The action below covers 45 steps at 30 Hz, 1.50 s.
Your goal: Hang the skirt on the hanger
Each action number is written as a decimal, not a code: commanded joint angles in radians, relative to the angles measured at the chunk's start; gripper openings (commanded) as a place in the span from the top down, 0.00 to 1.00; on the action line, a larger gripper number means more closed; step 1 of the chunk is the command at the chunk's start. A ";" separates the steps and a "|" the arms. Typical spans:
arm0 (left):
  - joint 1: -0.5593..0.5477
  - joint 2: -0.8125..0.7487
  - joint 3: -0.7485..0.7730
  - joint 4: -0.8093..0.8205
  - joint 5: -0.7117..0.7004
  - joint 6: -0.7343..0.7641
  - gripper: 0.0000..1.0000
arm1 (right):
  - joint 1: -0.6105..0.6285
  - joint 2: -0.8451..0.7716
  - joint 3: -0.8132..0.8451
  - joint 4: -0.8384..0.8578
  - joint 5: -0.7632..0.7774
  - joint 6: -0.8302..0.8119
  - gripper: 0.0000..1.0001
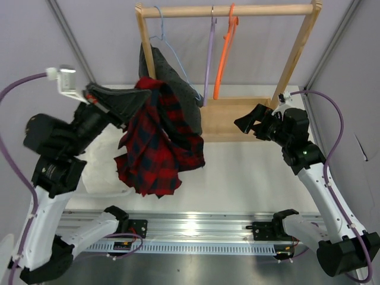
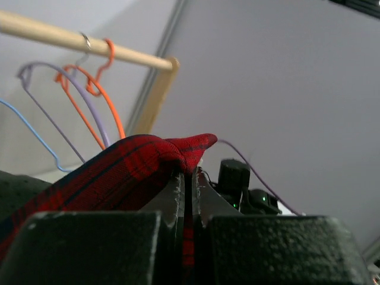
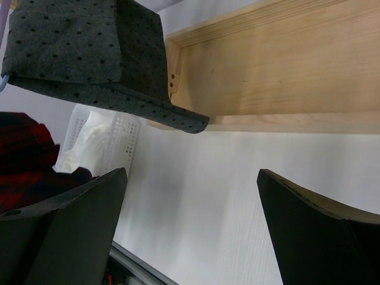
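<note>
The white table [image 1: 249,178] carries the flat wooden base [image 1: 228,119] of a clothes rack at its far side, a white perforated basket [image 1: 98,172] holding pale cloth on the left, and a silvery rail [image 1: 196,228] along its near edge.

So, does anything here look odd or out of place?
Only the red plaid skirt: it dangles crumpled from the left fingers, pinched at one spot, while the lilac hanger hangs bare on the wooden rail.
</note>
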 commanded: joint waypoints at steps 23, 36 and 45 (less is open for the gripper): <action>-0.445 0.238 -0.075 0.158 -0.532 0.245 1.00 | 0.262 -0.031 -0.245 -0.001 0.014 0.187 0.07; -0.459 0.199 -0.127 0.156 -0.569 0.241 1.00 | 0.265 -0.021 -0.319 0.036 0.102 0.296 0.49; -0.461 0.122 -0.199 0.095 -0.584 0.239 1.00 | 0.153 -0.032 -0.126 -0.129 0.157 0.181 1.00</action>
